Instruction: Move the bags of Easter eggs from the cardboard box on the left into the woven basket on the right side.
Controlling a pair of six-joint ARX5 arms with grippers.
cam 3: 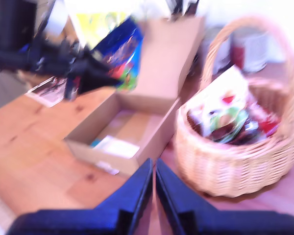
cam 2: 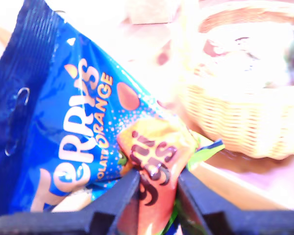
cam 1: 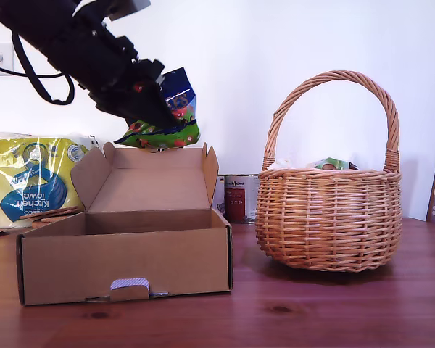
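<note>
1. Our first claw has its jaws closed on the lower end of a dark blue bag of Easter eggs; a second, orange-and-green bag appears pinched in with it, though we cannot tell how firmly.

2. In the exterior view that arm reaches down from the upper left of the frame and holds the blue bag in the air above the hinged lid of the cardboard box; the bag is clear of the box walls.

3. The woven basket stands on the table in the right half of the exterior view, just beside the box; the bag hangs about level with the upper part of its arched handle, and other bags already lie inside.

4. So the coming move, as we judge it, is a sideways carry toward the exterior view's right, passing beside the handle rather than through its arch.

5. Our second claw has its jaws nearly together with nothing between them; it looks down on both box and basket; something pale lies on the box floor, too blurred to name.
</note>
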